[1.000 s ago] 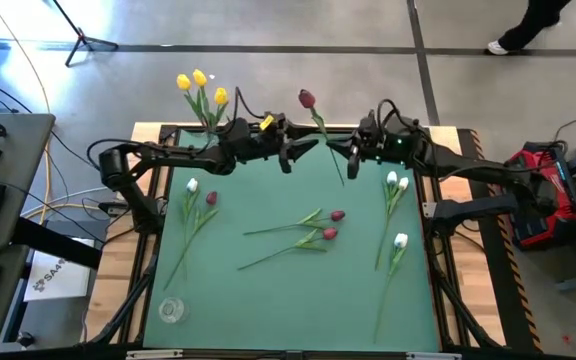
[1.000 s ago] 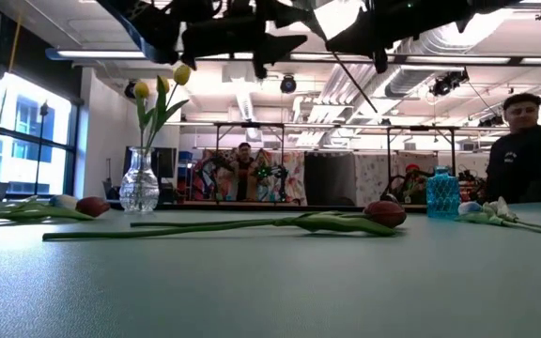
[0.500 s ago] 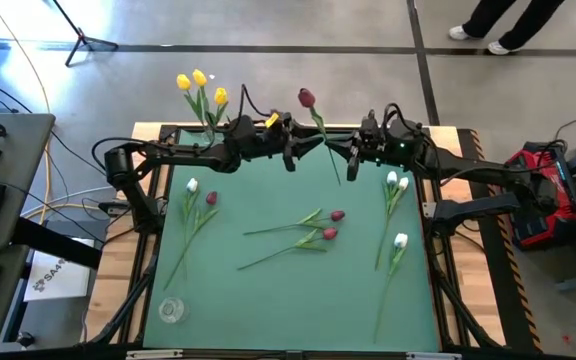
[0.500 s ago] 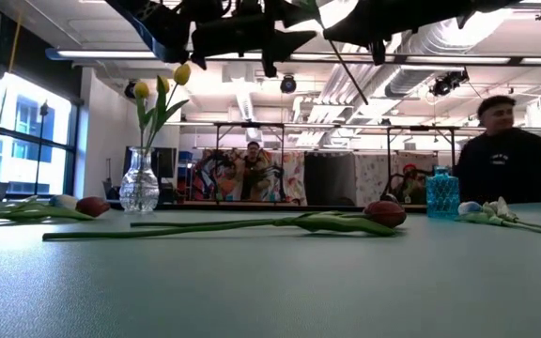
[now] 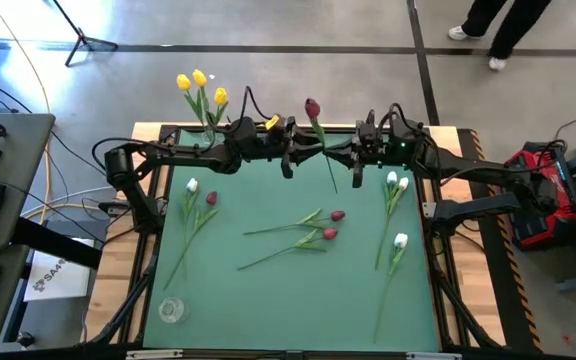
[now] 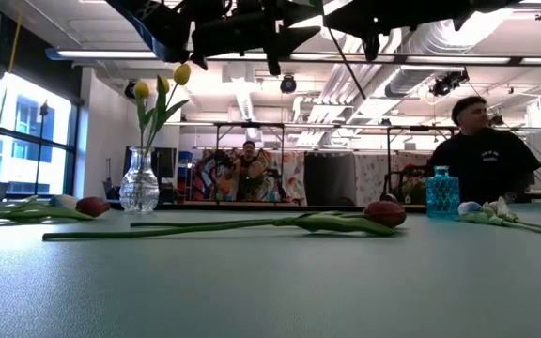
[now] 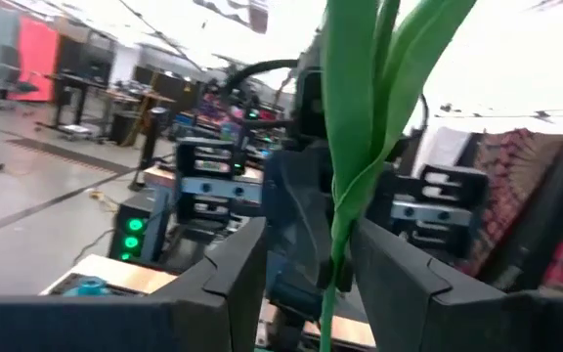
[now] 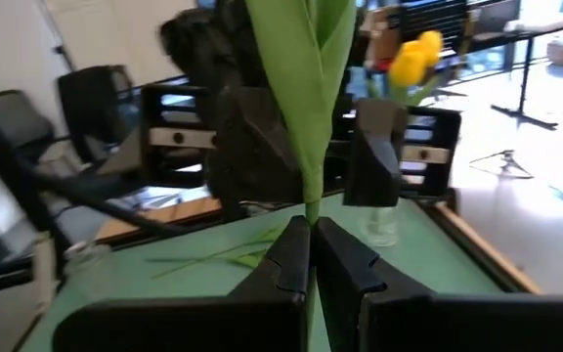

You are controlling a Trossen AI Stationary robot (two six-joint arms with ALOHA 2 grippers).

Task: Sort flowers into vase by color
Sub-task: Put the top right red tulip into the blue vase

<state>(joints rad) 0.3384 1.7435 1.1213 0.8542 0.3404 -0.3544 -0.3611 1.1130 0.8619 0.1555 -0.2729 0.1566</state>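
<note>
A dark red tulip (image 5: 312,107) is held above the table's far edge, its stem (image 6: 346,80) slanting down. My right gripper (image 5: 354,158) is shut on that stem. My left gripper (image 5: 311,152) faces it from the left and is open, with its fingers either side of the stem (image 7: 337,256) and not plainly touching it. Yellow tulips (image 5: 200,84) stand in a clear vase (image 6: 140,184) at the far left. White tulips (image 5: 398,182) and red tulips (image 5: 334,224) lie flat on the green mat. My right gripper pinches the tulip's stem where the leaves wrap it (image 8: 309,207), between its two shut fingers. The fingers come level from the table's right and lie across the stem. The flower is lifted clear and nearly upright, head up, with the stem's lower end hanging free.
A white tulip (image 5: 191,185) and a red tulip (image 5: 211,198) lie on the mat's left. A blue vase (image 6: 442,192) stands at the far right and a small clear vase (image 5: 171,310) at the near left corner. A person (image 6: 482,155) is behind the table.
The held tulip has tipped slightly more upright, and its head has shifted a little toward the right. My left gripper has edged right, closer to the stem. People have moved in the room behind.
</note>
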